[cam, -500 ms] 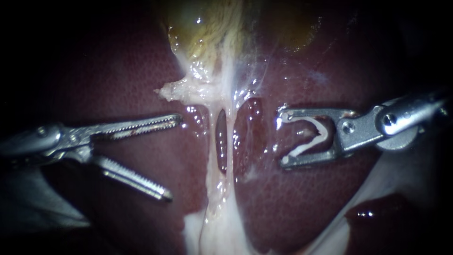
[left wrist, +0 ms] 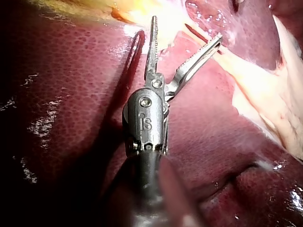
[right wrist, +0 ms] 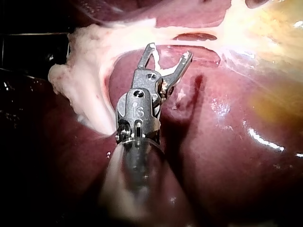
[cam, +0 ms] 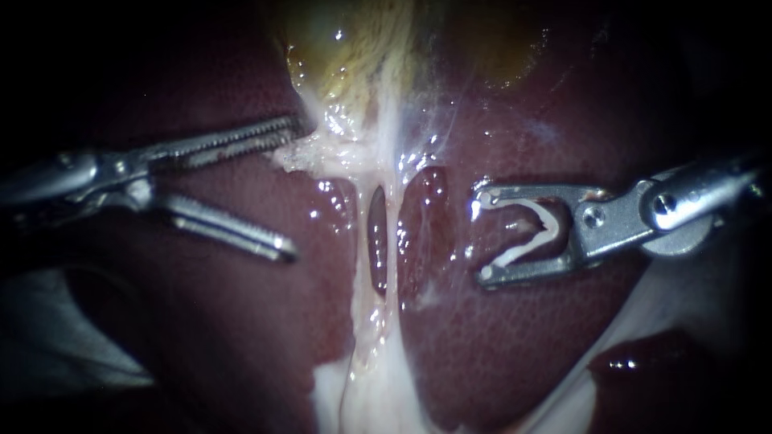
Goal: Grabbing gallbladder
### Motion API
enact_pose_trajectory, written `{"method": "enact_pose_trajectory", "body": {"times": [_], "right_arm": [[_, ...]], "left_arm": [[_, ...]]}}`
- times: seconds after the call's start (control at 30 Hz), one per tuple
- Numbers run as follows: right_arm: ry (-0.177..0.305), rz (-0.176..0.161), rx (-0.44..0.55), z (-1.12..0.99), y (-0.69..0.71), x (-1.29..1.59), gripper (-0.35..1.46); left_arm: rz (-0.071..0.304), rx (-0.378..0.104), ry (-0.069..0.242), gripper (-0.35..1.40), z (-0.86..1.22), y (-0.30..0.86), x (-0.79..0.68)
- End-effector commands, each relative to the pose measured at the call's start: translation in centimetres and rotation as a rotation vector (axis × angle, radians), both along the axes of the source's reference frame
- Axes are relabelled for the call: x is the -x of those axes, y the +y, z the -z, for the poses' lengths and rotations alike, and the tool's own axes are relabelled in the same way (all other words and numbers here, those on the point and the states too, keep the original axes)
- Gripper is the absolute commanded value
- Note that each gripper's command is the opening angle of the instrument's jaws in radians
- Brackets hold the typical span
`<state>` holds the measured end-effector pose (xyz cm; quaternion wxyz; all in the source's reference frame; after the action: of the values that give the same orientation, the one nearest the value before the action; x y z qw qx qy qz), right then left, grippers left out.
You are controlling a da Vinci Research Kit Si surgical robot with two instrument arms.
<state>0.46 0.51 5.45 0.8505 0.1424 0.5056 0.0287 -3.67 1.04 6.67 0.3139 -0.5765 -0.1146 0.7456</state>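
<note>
The yellowish gallbladder [cam: 346, 48] lies at the top of the endoscope view, and a frayed whitish flap [cam: 318, 153] hangs at its lower end. My left instrument [cam: 291, 189] has its toothed jaws wide open. The upper jaw's tip rests against that flap and the lower jaw hangs over the liver [cam: 225, 321]. In the left wrist view my left instrument [left wrist: 186, 28] gapes just short of the yellow tissue [left wrist: 142, 12]. My right instrument [cam: 481, 237] stays right of two pale tubes [cam: 394, 241], its jaws spread around a white clip [cam: 523, 233]; the right wrist view shows this instrument [right wrist: 169, 50] the same way.
Dark red liver [cam: 498, 345] surrounds everything. A dark window [cam: 376, 241] shows between the two tubes. Whitish fatty tissue [cam: 370, 386] spreads below them and a pale fat lump [right wrist: 80, 90] lies beside my right instrument.
My left instrument has moved up toward the gallbladder, so its upper jaw now meets the whitish flap. Its jaws stay open. My right instrument has not moved.
</note>
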Motion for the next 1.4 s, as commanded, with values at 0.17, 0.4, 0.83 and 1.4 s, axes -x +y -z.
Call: {"method": "enact_pose_trajectory", "body": {"times": [0.17, 0.4, 0.83, 1.4], "right_arm": [[0.0, 0.0, 0.0, 0.0, 0.0, 0.0, 0.5], [0.0, 0.0, 0.0, 0.0, 0.0, -0.01, 0.5], [0.0, 0.0, 0.0, 0.0, 0.0, -0.01, 0.5], [0.0, 0.0, 0.0, 0.01, 0.0, -0.01, 0.5]], "left_arm": [[0.009, -0.02, 0.019, 1.03, -0.17, 0.08, -0.02], [0.015, -0.079, 0.047, 0.89, -0.31, 0.01, -0.02], [0.018, -0.191, 0.067, 0.22, -0.3, -0.17, 0.0], [0.022, -0.324, 0.069, -0.35, -0.02, -0.16, -0.15]]}}
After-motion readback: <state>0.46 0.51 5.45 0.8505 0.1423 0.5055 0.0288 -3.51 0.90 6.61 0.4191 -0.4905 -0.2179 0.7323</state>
